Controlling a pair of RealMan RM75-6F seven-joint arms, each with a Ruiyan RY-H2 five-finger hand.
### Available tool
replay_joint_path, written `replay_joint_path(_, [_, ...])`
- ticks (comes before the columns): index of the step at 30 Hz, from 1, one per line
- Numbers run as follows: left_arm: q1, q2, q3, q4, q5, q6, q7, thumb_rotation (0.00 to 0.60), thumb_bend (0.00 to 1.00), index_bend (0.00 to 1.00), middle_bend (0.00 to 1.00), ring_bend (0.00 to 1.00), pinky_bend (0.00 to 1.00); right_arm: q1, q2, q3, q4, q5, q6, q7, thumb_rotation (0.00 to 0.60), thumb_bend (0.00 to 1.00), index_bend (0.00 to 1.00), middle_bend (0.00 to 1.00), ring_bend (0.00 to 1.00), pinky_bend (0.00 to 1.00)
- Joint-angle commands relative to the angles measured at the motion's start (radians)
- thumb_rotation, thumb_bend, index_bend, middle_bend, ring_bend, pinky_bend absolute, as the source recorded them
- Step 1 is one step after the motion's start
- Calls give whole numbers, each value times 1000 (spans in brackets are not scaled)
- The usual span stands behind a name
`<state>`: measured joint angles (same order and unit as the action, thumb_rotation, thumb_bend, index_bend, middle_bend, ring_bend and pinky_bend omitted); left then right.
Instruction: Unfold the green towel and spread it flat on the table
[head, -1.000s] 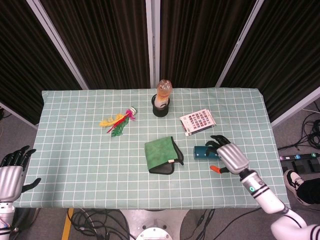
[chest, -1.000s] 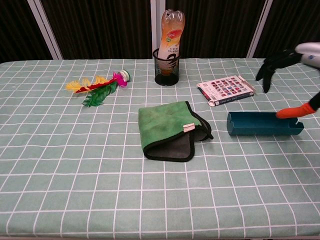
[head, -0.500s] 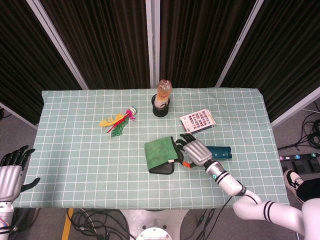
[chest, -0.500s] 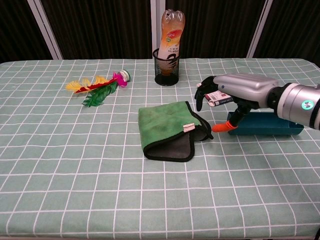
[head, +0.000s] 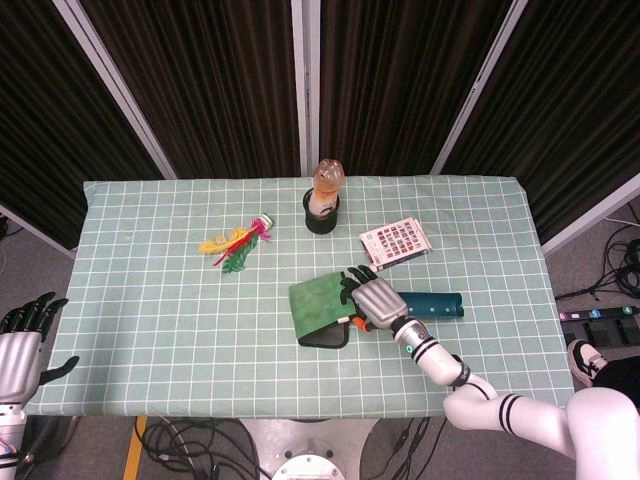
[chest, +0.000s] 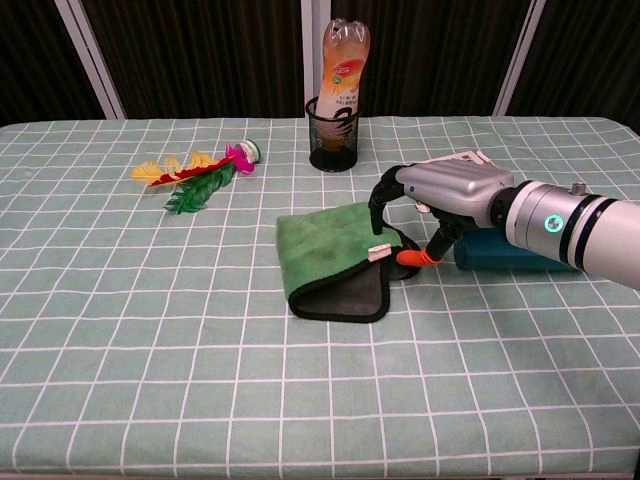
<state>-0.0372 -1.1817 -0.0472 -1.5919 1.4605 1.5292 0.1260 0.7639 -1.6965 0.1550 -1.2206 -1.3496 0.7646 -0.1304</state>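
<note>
While the right hand (chest: 432, 203) hovers with fingers spread, holding nothing, its fingertips sit right at the edge of the folded green towel (chest: 330, 260). Just right of it lies a teal box (head: 436, 304). Left hand (head: 22, 345) hangs open off the bench (chest: 150, 350) edge.

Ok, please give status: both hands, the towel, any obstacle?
Right hand open over towel edge, no grip seen. Left hand open, off the table. Towel folded. Blue box close beside right hand.

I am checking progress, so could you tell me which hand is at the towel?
The right hand: its fingers reach the folded towel's right edge, while the left hand waits off the table's left corner.
</note>
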Motion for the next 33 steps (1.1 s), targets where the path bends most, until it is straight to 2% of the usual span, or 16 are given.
replay_joint_path(1, [0, 0, 0, 0, 0, -1, -1, 600, 122, 236, 243, 189, 209, 8, -9, -1, 12, 4, -3, 7, 600, 271, 410, 181, 3, 43])
replay_joint_path(9, [-3, 0, -2, 2, -1, -5, -2, 600, 122, 236, 243, 189, 209, 21, -17, -1, 28, 5, 5, 32, 600, 369, 491, 200, 7, 44])
replay_joint_path(18, [-18, 1, -4, 3, 10, -19, -1, 600, 122, 236, 243, 189, 209, 30, 3, 5, -8, 9, 20, 43, 600, 443, 506, 211, 10, 44])
replay_joint_path(20, [-23, 0, -5, 3, 15, -21, -1, 600, 122, 236, 243, 189, 209, 32, 3, 11, -17, 10, 28, 50, 600, 459, 548, 219, 16, 44])
replay_joint_path(22, [-28, -3, -9, 4, 15, -25, -8, 600, 122, 236, 243, 189, 209, 34, 0, 19, -25, 10, 42, 57, 600, 469, 622, 235, 25, 44])
replay_joint_path(25, [-47, -8, -19, 0, 8, -52, -46, 600, 118, 236, 243, 189, 209, 41, -8, 37, -40, 16, 56, 68, 599, 473, 678, 250, 30, 44])
replay_joint_path(33, [-144, -69, -82, 39, -23, -156, -219, 600, 104, 308, 262, 192, 209, 86, -44, 121, -86, 97, 82, 5, 600, 472, 699, 253, 43, 44])
